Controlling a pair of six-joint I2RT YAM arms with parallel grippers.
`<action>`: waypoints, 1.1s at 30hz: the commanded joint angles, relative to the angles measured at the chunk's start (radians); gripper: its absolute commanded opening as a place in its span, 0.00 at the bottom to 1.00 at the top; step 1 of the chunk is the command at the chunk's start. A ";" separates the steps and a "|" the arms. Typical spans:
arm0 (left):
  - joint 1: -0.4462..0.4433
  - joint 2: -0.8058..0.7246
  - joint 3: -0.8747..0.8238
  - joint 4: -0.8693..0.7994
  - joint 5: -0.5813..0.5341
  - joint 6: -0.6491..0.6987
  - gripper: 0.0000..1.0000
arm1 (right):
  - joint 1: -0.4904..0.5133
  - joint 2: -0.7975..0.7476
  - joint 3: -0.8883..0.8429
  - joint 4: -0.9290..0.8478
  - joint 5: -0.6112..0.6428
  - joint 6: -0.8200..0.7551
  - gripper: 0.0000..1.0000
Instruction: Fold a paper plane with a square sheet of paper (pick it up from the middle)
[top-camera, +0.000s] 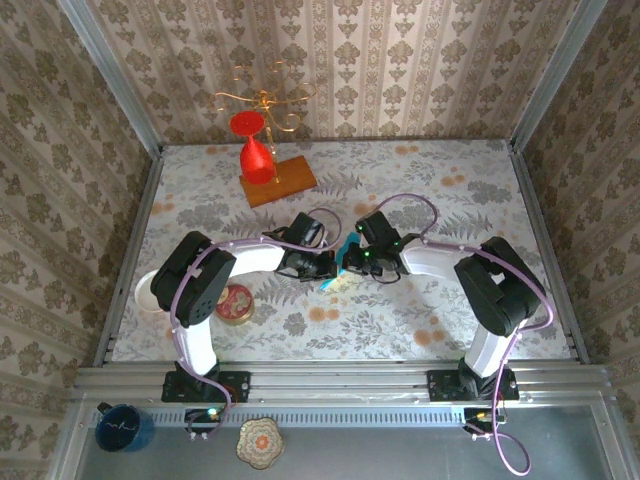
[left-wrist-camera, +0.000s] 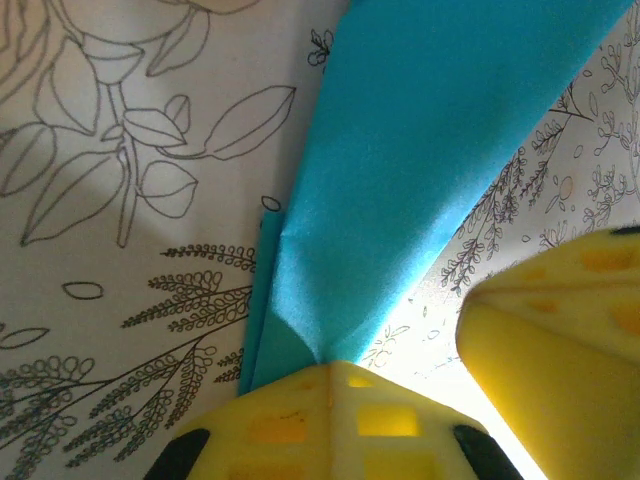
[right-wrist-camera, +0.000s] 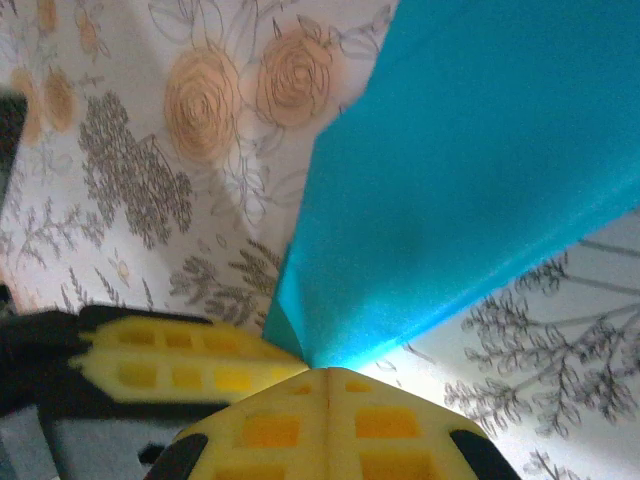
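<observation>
- So, you have the square sheet of paper (top-camera: 343, 262) held up over the middle of the table (top-camera: 450, 190).
- Your left gripper (left-wrist-camera: 330, 368) is pinched tight on one end of it.
- Your right gripper (right-wrist-camera: 325, 372) is pinched tight on it too.
- It looks bent over several times, I think. It has a pointed nose already, so most folds are done.

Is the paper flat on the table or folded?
Folded: the paper shows a second layer along its edge; left gripper and right gripper pinch it.
</observation>
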 joint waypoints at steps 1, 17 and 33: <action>-0.010 0.041 -0.050 -0.128 -0.046 -0.012 0.00 | 0.006 0.054 0.058 0.032 0.000 0.017 0.01; -0.007 0.028 -0.067 -0.115 -0.047 -0.034 0.00 | -0.001 0.135 0.042 0.040 0.032 0.065 0.00; -0.007 0.023 -0.109 -0.121 -0.055 -0.053 0.00 | -0.233 0.138 -0.053 0.106 0.034 -0.056 0.00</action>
